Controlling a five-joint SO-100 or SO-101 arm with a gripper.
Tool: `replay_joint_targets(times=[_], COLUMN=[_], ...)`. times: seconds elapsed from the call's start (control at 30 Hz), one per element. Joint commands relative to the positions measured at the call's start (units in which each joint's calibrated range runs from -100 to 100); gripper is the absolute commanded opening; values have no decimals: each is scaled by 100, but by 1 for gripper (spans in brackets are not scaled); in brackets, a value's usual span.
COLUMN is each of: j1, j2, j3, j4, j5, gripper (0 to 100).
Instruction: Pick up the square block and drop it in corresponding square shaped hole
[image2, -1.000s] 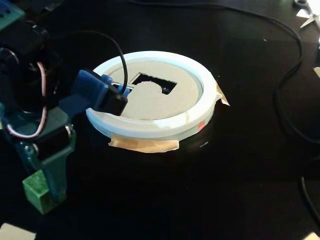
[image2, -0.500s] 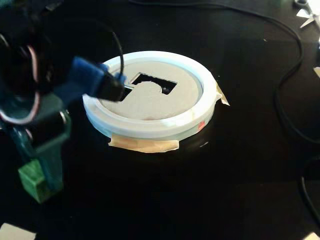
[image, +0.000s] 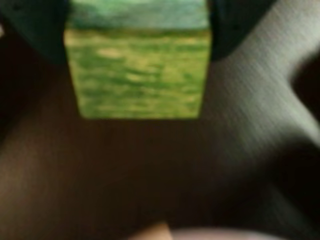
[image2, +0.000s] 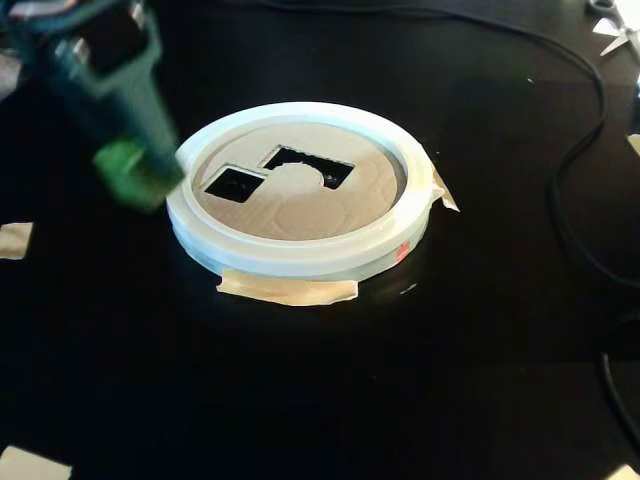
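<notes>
My gripper (image: 137, 30) is shut on a green square block (image: 137, 75); dark fingers (image: 35, 30) press it on both sides in the wrist view. In the fixed view the dark green gripper (image2: 135, 170) holds the block (image2: 128, 172) in the air at the left, just outside the white ring (image2: 300, 255) of the shape sorter. The sorter's tan lid has a small square hole (image2: 233, 183) near its left side and a larger notched hole (image2: 315, 165) beside it. The block is left of the square hole and blurred by motion.
The sorter is fixed to the black table with masking tape (image2: 290, 290). A black cable (image2: 580, 170) curves along the right side. Tape scraps (image2: 15, 240) lie at the left edge and bottom left corner (image2: 35, 465). Scissors (image2: 615, 25) show at the top right.
</notes>
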Motion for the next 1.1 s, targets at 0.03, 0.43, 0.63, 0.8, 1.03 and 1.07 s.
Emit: replay_joint_targets(times=[0.03, 0.43, 0.63, 0.8, 1.03, 1.07], j1=[-1215, -2189, -2651, -2664, -2501, -2489], j2=[-261, 1405, 1951, 2238, 2703, 2739], j3=[-622, -631, -622, -531, -595, -595], j4=[-649, -2084, -2476, -2496, -2506, -2506], j5=[-313, -440, -537, -488, -474, -469], gripper=[30, 30, 30, 30, 30, 30])
